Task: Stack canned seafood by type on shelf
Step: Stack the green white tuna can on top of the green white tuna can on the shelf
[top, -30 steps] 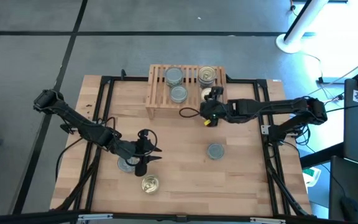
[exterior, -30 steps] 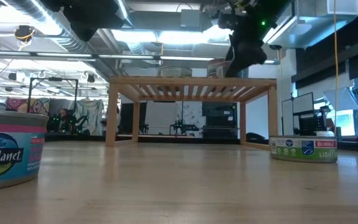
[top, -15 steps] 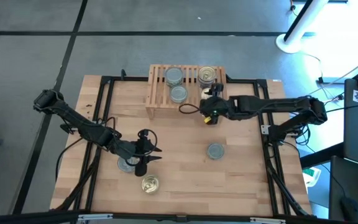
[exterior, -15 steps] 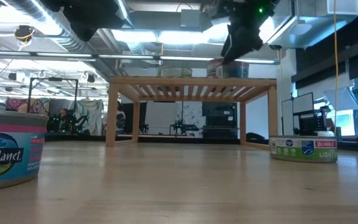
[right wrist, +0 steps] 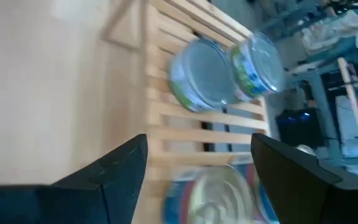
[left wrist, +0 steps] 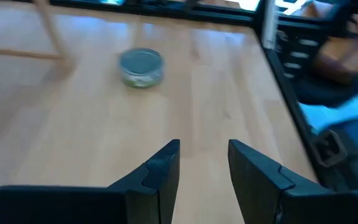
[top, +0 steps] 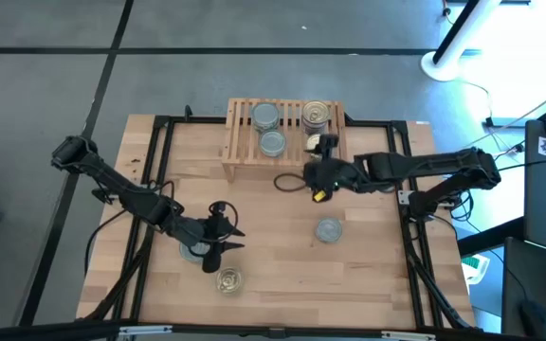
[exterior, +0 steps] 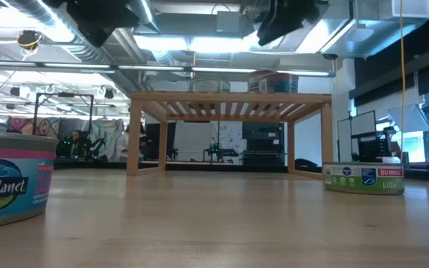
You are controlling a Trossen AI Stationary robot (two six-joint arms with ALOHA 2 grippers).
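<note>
In the low view the blue tin (exterior: 10, 177) at the near left is cut off by the picture's edge, so its label reads only in part. Both arms show there only as dark shapes cropped at the top. From above, the left arm partly covers a grey tin (top: 194, 251). The right wrist view is blurred; the pale gold-topped tin (right wrist: 219, 198) on the shelf (right wrist: 185, 134) is probably cut off below.

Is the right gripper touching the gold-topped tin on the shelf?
Apart. The high view shows the right gripper open, over the shelf's front edge, short of the gold-topped tin.
</note>
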